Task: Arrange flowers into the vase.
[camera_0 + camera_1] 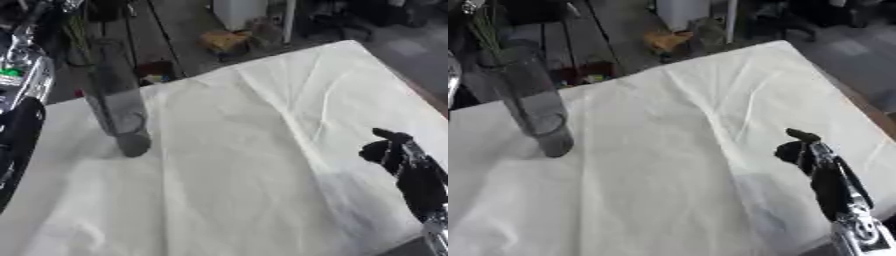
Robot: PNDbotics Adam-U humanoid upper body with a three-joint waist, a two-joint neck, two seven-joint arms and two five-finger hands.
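White cloth (262, 150) covers the table; right robot hand (802, 152) curled, empty, across from vase (118, 110).

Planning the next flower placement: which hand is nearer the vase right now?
Left, probably. The glass vase stands on the white cloth at the robot's left, right beside the left arm. The right hand hovers curled and empty over the cloth's right side. The left hand itself is only partly in view.

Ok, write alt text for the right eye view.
A tall clear glass vase with green stems stands at the left of a table under a creased white cloth. The robot's black right hand hovers at lower right, holding nothing.
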